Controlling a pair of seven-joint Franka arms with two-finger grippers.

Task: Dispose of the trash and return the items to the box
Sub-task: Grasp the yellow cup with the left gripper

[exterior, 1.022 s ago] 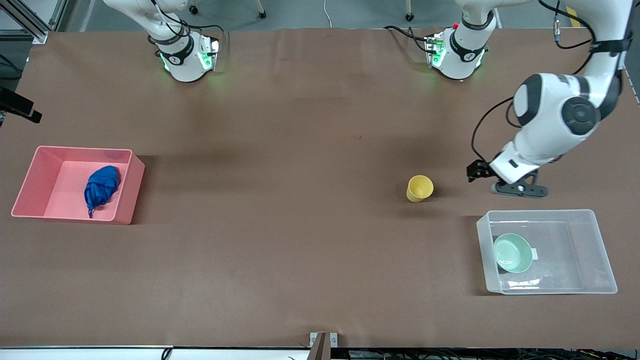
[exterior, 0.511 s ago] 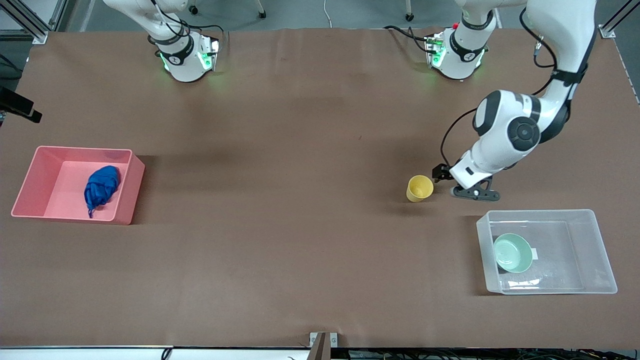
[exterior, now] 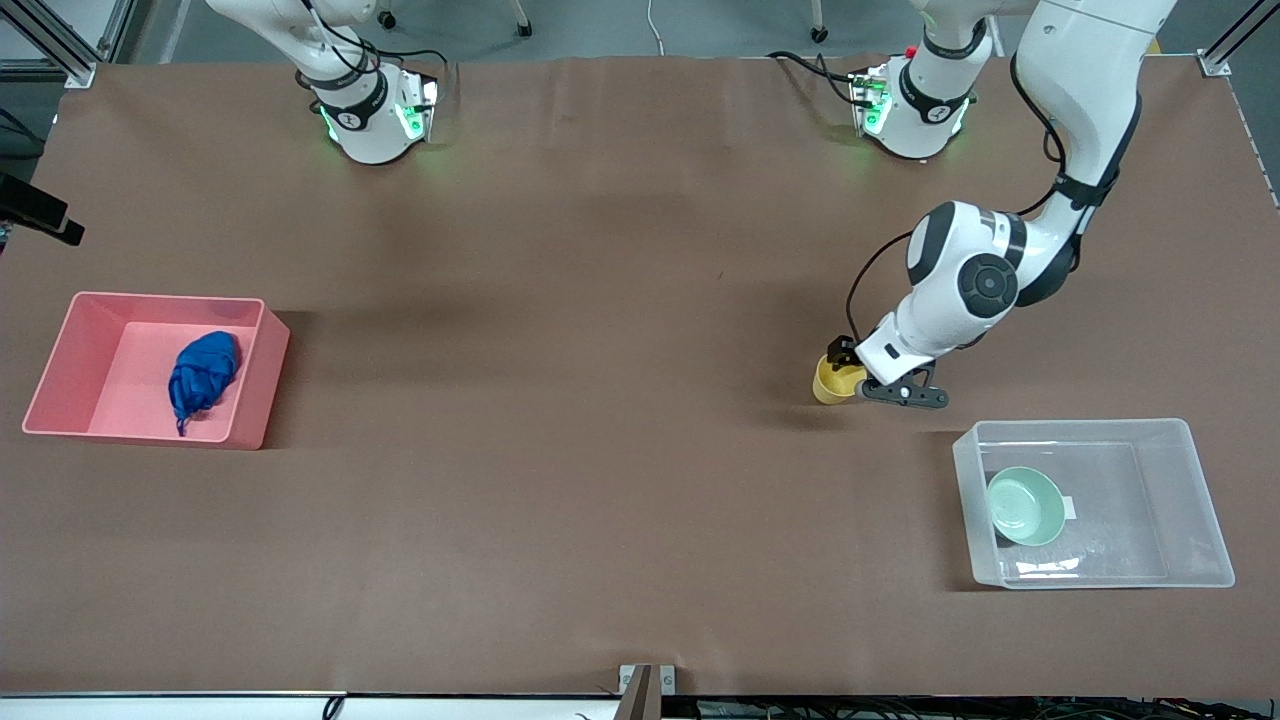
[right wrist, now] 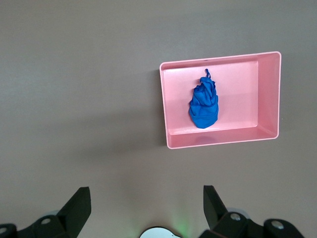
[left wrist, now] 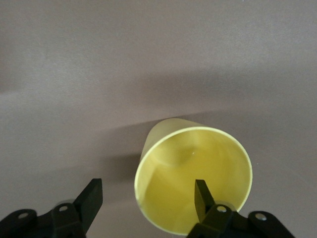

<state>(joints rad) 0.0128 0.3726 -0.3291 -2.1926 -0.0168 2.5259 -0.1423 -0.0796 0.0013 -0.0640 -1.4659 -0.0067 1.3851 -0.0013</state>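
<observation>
Left gripper (left wrist: 146, 198) reaches down at the yellow cup (exterior: 832, 379), fingers spread astride its rim; right gripper (right wrist: 143, 208), spread, waits high over the table (exterior: 600, 300).

Both arms were glossy white w/ black joint caps and bands; black cables looped along left arm (exterior: 985, 285). Bases glowed green. Gripper fingers (left wrist: 202, 196) matte black, screws at mounts.

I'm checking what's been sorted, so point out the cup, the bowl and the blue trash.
cup (left wrist: 198, 168): left wrist view, on its inner wall.
bowl (exterior: 1024, 507): front view, on its inside, in the clear box.
trash (right wrist: 203, 106): right wrist view, on the middle of the wad, in the pink bin.
</observation>
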